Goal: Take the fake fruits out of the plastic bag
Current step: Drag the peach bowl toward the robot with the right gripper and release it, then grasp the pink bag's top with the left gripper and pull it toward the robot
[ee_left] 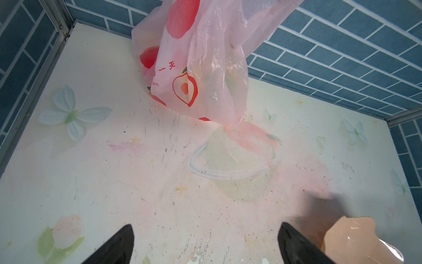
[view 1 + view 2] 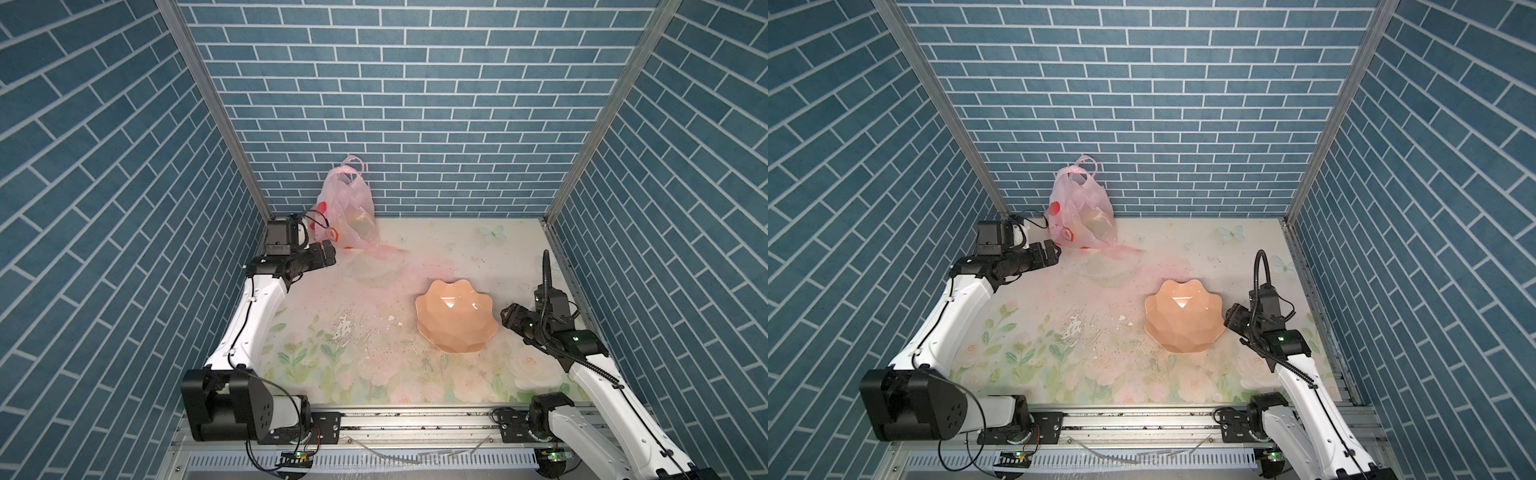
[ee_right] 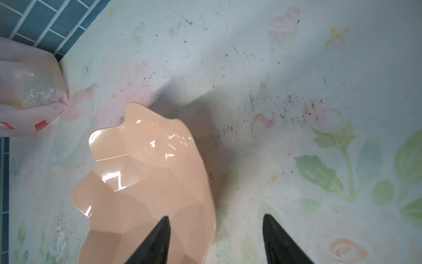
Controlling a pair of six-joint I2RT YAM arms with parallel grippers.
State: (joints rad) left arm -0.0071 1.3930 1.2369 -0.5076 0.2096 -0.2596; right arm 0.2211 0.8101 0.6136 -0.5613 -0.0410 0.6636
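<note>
The plastic bag (image 2: 347, 208) (image 2: 1081, 212) stands upright in the back left corner against the brick wall, its handles up. The fake fruits show only as dim pale shapes through the film (image 1: 219, 75) (image 3: 29, 75). My left gripper (image 2: 330, 251) (image 2: 1052, 251) (image 1: 206, 225) hangs wide open just left of and in front of the bag (image 1: 196, 68), with nothing between its fingers. My right gripper (image 2: 508, 316) (image 2: 1231, 316) (image 3: 216, 216) is open at the right edge of the peach bowl (image 3: 141, 182). One finger is over the bowl, the other over the cloth.
The scalloped peach bowl (image 2: 455, 320) (image 2: 1183, 316) (image 1: 356, 242) is empty and sits right of centre on the floral cloth. A faint round bowl outline (image 2: 372, 270) (image 1: 235, 164) lies in front of the bag. Blue brick walls close three sides; a metal rail (image 2: 415, 419) runs along the front.
</note>
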